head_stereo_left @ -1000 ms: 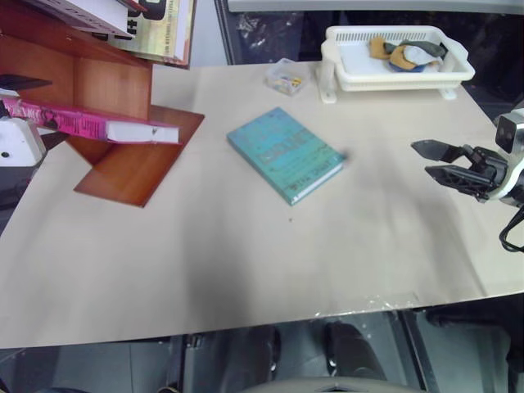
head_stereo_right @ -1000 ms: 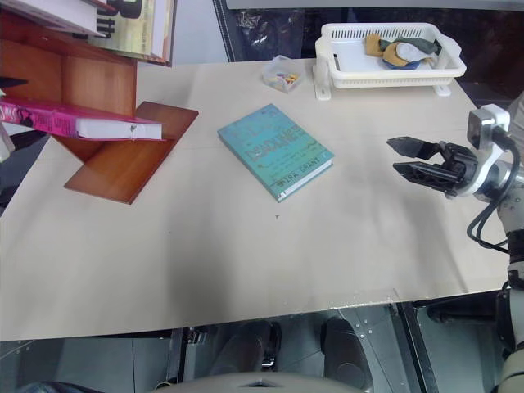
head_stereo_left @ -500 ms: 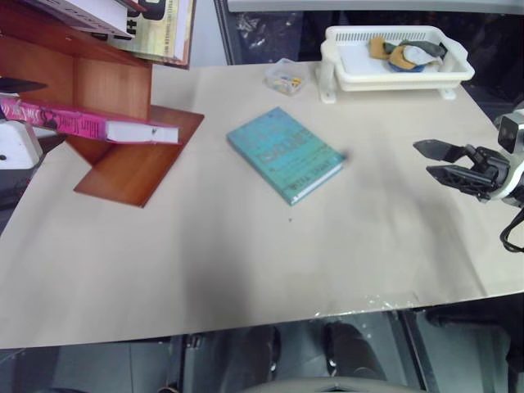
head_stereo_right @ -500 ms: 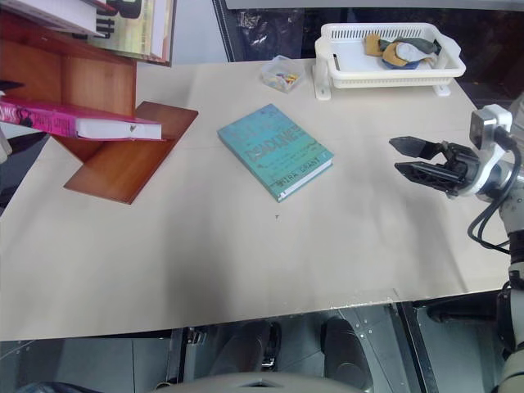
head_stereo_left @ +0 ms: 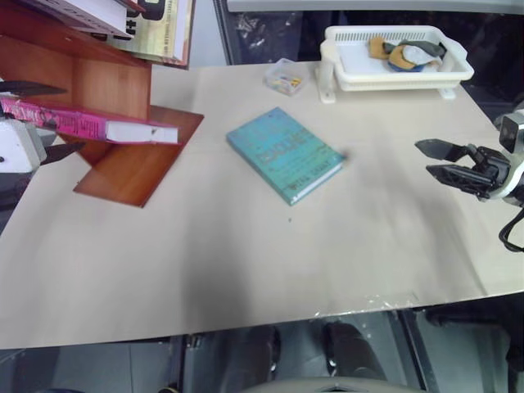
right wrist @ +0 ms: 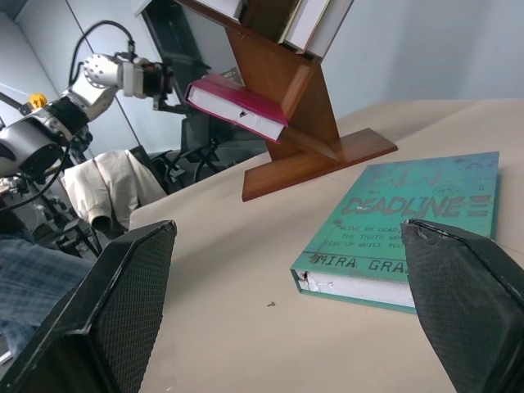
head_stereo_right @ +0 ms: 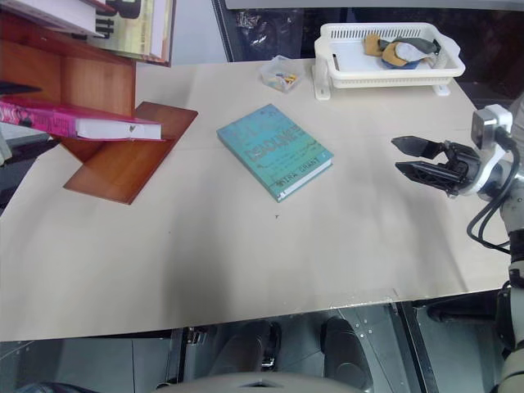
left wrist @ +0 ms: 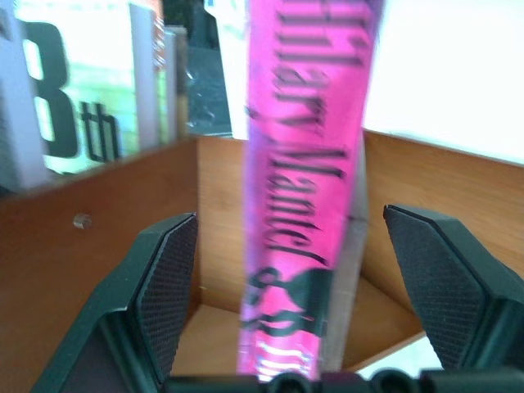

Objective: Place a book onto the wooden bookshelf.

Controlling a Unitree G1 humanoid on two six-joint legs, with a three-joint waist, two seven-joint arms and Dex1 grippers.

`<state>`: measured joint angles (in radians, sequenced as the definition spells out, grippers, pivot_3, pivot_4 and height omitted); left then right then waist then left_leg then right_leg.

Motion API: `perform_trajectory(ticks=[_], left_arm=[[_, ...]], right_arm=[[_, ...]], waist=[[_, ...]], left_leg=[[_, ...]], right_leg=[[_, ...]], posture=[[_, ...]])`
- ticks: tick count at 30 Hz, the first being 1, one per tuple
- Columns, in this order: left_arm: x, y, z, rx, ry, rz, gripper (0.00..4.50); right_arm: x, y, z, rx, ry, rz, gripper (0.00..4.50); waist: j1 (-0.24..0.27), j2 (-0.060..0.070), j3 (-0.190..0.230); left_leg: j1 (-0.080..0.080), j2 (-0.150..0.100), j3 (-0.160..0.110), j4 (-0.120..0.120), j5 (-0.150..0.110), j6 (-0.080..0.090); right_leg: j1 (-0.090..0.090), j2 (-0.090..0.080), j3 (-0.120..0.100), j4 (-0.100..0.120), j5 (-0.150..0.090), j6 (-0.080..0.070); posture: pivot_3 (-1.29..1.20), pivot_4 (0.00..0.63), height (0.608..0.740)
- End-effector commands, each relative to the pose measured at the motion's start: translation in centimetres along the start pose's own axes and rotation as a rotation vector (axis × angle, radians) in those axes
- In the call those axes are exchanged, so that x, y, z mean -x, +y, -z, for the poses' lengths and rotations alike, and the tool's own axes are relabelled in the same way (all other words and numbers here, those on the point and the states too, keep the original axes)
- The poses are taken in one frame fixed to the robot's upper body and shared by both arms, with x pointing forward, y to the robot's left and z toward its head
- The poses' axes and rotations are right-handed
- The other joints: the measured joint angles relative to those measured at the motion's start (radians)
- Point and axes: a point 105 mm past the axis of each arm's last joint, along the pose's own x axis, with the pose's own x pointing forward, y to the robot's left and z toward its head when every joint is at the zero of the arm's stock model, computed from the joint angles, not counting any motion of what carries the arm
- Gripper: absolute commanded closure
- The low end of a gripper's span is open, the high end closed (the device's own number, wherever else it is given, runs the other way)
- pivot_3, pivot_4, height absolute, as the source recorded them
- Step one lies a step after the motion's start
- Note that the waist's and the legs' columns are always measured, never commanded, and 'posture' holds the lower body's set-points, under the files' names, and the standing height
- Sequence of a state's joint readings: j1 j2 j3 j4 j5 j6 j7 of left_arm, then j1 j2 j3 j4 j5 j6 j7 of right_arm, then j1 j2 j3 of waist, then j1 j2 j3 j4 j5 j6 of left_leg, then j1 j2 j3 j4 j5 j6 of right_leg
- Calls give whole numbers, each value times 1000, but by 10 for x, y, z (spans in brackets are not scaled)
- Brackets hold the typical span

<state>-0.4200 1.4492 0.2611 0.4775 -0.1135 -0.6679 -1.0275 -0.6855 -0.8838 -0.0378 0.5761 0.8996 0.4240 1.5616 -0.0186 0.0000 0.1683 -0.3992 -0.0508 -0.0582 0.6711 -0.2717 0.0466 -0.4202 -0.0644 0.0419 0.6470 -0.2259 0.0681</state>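
Observation:
The bright pink book [head_stereo_left: 90,124] lies flat on a tilted board of the reddish-brown wooden bookshelf [head_stereo_left: 110,86] at the table's far left, page edges facing right. My left gripper [head_stereo_left: 74,116] is open at the book's spine end, one finger above and one below. In the left wrist view the pink spine [left wrist: 307,205] stands between the two pads with a gap on each side. My right gripper [head_stereo_left: 422,158] hovers open over the table's right side, holding nothing.
A teal-green book [head_stereo_left: 284,154] lies flat mid-table. A white basket tray [head_stereo_left: 360,80] with cloths stands at the back right, with a small clear box [head_stereo_left: 286,78] beside it. More books [head_stereo_left: 155,29] lean on the shelf's upper board. The near half of the table is bare.
My left gripper has shifted slightly right along the pink book, so its lower finger now shows under it. The book and the right gripper have stayed put.

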Motion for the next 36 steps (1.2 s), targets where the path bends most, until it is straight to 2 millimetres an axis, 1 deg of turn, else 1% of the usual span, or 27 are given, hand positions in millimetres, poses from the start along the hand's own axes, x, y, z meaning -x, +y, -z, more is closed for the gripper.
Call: perform_trajectory(ticks=[1, 4, 7, 11, 16, 21, 27, 30, 33, 36], left_arm=[[7, 20, -18, -39, -28, -49, 507], [7, 23, -23, -39, -31, -52, 507], [8, 28, -34, -48, -40, -28, 507], [15, 36, -39, -24, -32, -12, 507], [15, 30, -42, 18, -26, 56, 507], [12, 17, -44, 75, -26, 121, 507], [7, 13, -50, 96, -49, 120, 507], [-1, 14, -61, 96, -109, 94, 507], [-10, 15, -78, 116, -189, 66, 507], [-17, 12, -88, 135, -228, 73, 507]], right_arm=[[-1, 7, -17, 73, -14, -60, 0], [-2, 7, -17, 73, -13, -61, 0], [-2, 7, -16, 66, -8, -62, 0], [-2, 6, -16, 66, -5, -58, 0], [-2, 6, -15, 67, -2, -56, 0], [0, 6, -15, 68, 1, -50, 0], [2, 8, -16, 71, 3, -46, 0], [3, 8, -17, 73, 5, -42, 0], [4, 8, -17, 76, 9, -40, 0], [5, 8, -18, 78, 12, -37, 0]], waist=[[1, 0, 0], [1, 0, 0], [1, 0, 0], [0, 0, 0], [-1, 0, 0], [-1, 0, 0], [-1, 0, 0], [1, 0, 0], [4, 0, 0], [3, 0, 0]], left_leg=[[0, 0, 0, 0, 0, 0], [0, 0, 0, 0, 0, 0], [0, 0, 0, 0, 0, 0], [0, 0, 0, 0, 0, 0], [0, 0, 0, 0, 0, 0], [0, 0, 0, 0, 0, 0], [0, 0, 0, 0, 0, 0], [0, 0, 0, 0, 0, 0], [0, 0, 0, 0, 0, 0], [0, 0, 0, 0, 0, 0]], right_leg=[[0, 0, 0, 0, 0, 0], [0, 0, 0, 0, 0, 0], [0, 1, 0, 0, 0, 0], [0, 2, 0, 0, 0, 0], [0, 2, 0, 0, 0, 0], [0, 2, 0, 0, 0, 0], [0, 2, 0, 0, 0, 0], [0, 2, 0, 0, 0, 0], [0, 2, 0, 0, 0, 0], [0, 1, 0, 0, 0, 0]], posture=[[0, 150, 740], [0, 150, 740], [0, 150, 740], [0, 150, 740], [0, 150, 740], [0, 150, 740], [0, 150, 740], [0, 150, 740], [0, 150, 740], [0, 150, 740]])
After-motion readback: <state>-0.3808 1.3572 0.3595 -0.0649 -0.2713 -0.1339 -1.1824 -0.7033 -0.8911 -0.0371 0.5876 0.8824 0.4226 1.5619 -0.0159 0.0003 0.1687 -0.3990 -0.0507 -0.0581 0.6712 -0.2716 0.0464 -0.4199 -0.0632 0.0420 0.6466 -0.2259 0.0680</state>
